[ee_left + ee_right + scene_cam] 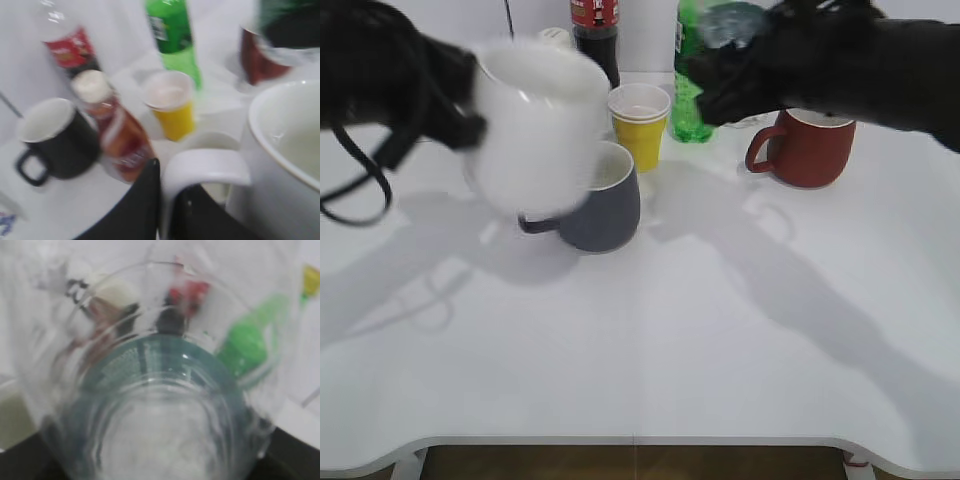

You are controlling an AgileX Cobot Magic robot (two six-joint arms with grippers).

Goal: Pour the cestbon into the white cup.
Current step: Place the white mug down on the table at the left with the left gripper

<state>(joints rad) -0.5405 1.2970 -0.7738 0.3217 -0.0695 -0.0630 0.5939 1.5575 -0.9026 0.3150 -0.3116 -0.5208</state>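
The lower half of the exterior view is bare white desk [650,360], its front edge curving along the bottom of the frame. All the objects crowd the upper half: a dark grey mug [605,210] at centre, a yellow paper cup [640,122] behind it, a red-brown mug [808,147] to the right, and a green soda bottle [688,100] and a dark cola bottle [596,30] along the back.

The white cup [535,125] hangs blurred in the upper left, lifted clear of the desk and overlapping the grey mug in the frame. It is plain white and wide. The left claw [167,200] has its dark fingers closed on the cup's handle, seen only in the left wrist view, which also shows the pale, seemingly empty inside of the cup and a small white-capped bottle [112,130] beside a black mug [55,137].

The cestbon [160,405] is raised at the top right of the exterior view, mostly hidden by the right claw [740,60] wrapped around it. The right wrist view shows its clear ribbed wall and dark green band, filling that frame.
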